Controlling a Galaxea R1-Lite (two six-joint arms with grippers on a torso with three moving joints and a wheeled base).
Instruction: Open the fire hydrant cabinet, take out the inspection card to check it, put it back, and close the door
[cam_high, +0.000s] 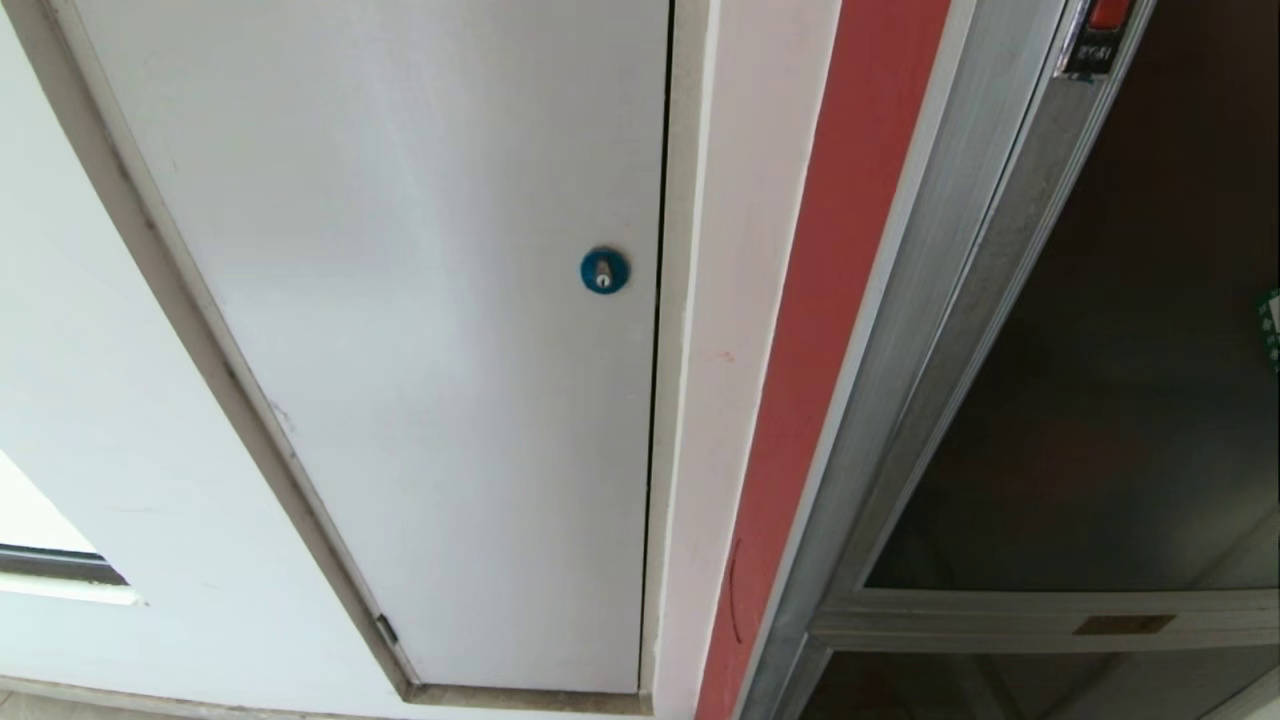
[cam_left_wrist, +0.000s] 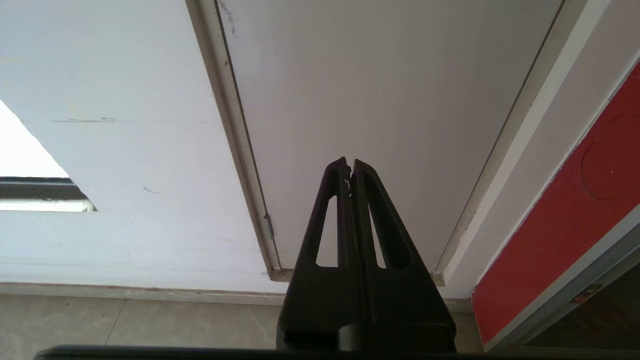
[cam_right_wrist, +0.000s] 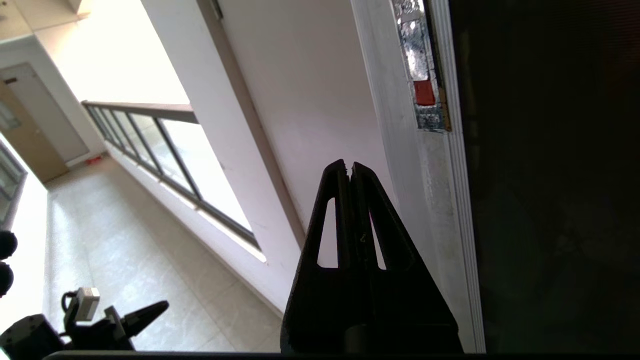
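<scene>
Nearest the lens in the right wrist view, the right gripper (cam_right_wrist: 350, 167) is a pair of matte black, tapered fingers with long triangular cut-outs, pressed tip to tip with nothing between them. It hangs in the air just before the silver aluminium frame (cam_right_wrist: 465, 210) of the door (cam_right_wrist: 550, 200), touching neither. The left gripper (cam_left_wrist: 350, 165) is of the same black, slotted make, its fingers likewise closed together and empty; it points at the plain white panel (cam_left_wrist: 375, 100) and the pale tiled floor (cam_left_wrist: 125, 320) below.

Beyond them, in the head view, the white panel is smooth, matte and flat, set in a narrow grey-beige trim, with a round blue lock (cam_high: 604, 270) near its edge. Right of it runs a white wall strip, then the red painted metal side of the fire hydrant cabinet (cam_high: 830, 330). The door sits shut in brushed, ridged aluminium, its dark tinted glass glossy and nearly opaque. A red latch tab (cam_high: 1108, 12) shows at the frame's upper end, a small brass plate (cam_high: 1123, 625) on the lower rail. The inspection card is not visible.
</scene>
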